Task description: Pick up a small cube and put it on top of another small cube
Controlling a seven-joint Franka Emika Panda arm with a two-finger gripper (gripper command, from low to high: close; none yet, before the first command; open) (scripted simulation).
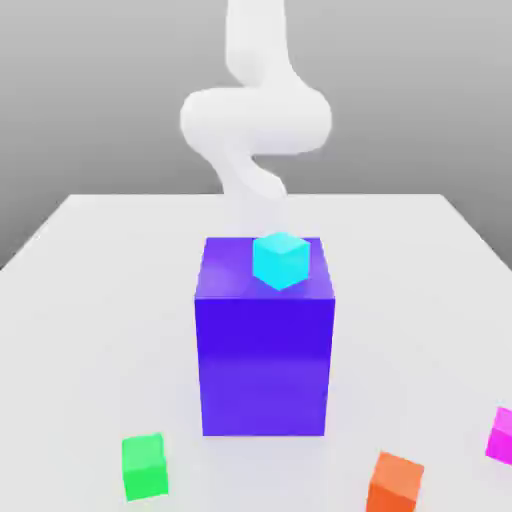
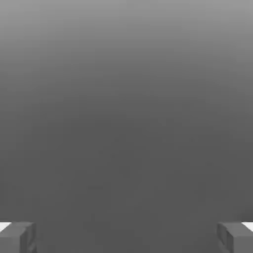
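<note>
On the exterior view's left, the green cube (image 1: pixel 145 467) sits on the table (image 1: pixel 90 330). Next comes the big blue-violet block (image 1: pixel 265 365), with the cyan cube (image 1: pixel 281 261) on its top. The gripper (image 2: pixel 126 238) is spread wide, nothing between its fingertips. Farther right lies the orange cube (image 1: pixel 395 485), then the pink cube (image 1: pixel 502 437), partly cut off at the right edge.

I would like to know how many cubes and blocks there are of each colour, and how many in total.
Cyan cube: 1
Blue-violet block: 1
Green cube: 1
Orange cube: 1
Magenta cube: 1
Total: 5
</note>
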